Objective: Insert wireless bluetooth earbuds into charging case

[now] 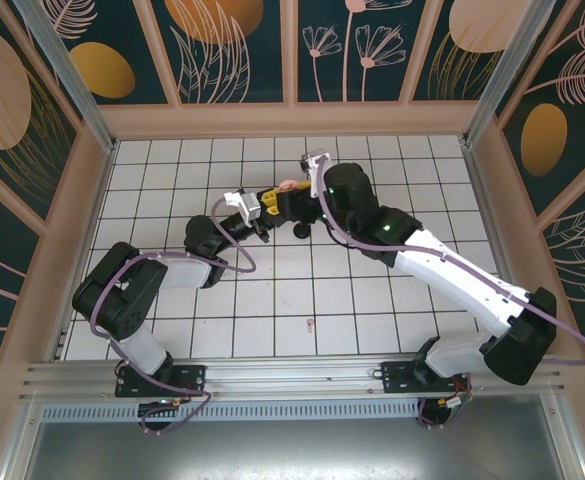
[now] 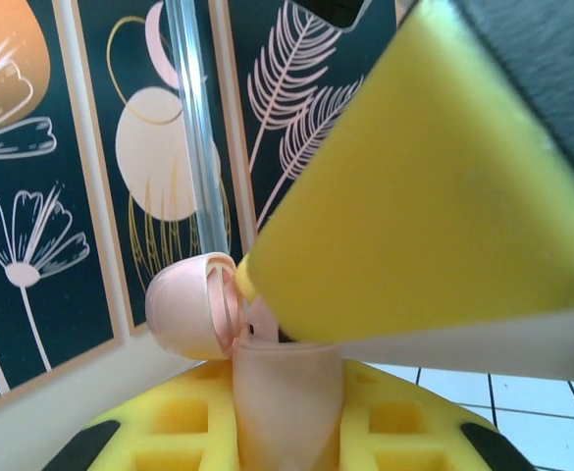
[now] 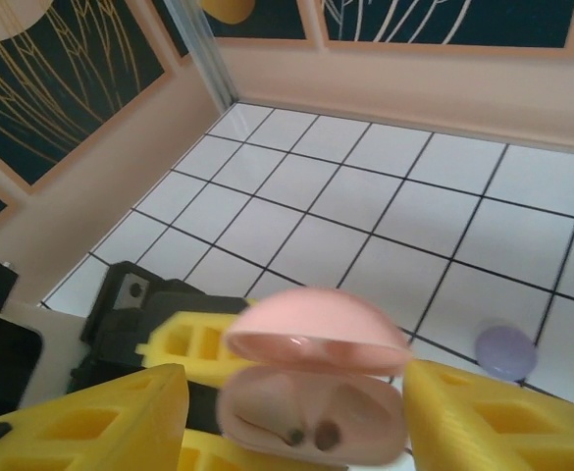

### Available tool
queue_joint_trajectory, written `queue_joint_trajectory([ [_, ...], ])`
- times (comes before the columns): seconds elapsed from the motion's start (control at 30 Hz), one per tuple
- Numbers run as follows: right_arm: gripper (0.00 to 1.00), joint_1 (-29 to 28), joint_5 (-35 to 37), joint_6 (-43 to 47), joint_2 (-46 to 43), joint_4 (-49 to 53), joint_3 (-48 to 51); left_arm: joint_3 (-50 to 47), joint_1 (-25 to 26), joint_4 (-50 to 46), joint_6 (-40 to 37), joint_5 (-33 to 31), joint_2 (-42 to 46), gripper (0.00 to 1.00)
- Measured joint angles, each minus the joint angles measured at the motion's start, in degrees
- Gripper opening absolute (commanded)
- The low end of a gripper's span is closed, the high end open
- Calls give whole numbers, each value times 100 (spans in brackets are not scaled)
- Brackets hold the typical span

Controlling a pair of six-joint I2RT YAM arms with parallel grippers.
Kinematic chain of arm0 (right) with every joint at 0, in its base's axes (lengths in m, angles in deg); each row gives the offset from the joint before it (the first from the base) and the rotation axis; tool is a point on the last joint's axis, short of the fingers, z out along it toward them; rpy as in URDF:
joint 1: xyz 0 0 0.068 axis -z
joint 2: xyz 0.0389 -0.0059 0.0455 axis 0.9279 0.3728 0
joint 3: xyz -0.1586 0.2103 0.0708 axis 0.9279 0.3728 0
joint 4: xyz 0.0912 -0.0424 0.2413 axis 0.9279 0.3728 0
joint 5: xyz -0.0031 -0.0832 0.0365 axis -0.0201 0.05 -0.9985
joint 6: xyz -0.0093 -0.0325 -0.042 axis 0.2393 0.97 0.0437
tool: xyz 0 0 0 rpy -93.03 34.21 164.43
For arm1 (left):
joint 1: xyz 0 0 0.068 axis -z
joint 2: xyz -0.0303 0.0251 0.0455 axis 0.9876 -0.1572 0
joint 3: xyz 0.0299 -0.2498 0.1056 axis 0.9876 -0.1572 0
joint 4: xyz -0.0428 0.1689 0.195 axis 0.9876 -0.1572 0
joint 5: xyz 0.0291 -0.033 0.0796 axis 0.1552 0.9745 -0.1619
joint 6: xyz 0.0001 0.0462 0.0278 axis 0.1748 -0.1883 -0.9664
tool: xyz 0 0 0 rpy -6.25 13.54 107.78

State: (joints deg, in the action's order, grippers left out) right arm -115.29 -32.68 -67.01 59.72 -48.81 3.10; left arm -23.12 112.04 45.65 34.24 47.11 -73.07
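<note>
White grid tiles (image 1: 372, 290) under floral panels (image 1: 237, 60). At the near edge one tiny pink earbud (image 1: 309, 323) lies alone, well apart from both sets of fingers. Mid-table, the left gripper (image 1: 270, 200) is clamped on the pink charging case (image 3: 311, 402), lid up. The right gripper (image 3: 294, 392) stands open, its yellow fingers (image 3: 493, 417) flanking the case. Beyond, a lilac rounded piece (image 3: 507, 353) sits on the tiles.
</note>
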Motion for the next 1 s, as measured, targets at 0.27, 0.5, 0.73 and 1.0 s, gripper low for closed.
queue_joint_trajectory([
  [0.27,64,251,238,-592,-1049,511,120,-114,0,181,15,-92,17,0],
  [0.5,64,251,315,-1351,-1884,844,1110,-474,0,186,17,-144,337,0],
  [0.73,61,227,-33,-2131,-1626,1351,2079,-918,0,205,17,-149,824,0],
  [1.0,58,-553,-203,-3104,-970,1738,2802,-1462,0,205,39,-195,1318,0],
])
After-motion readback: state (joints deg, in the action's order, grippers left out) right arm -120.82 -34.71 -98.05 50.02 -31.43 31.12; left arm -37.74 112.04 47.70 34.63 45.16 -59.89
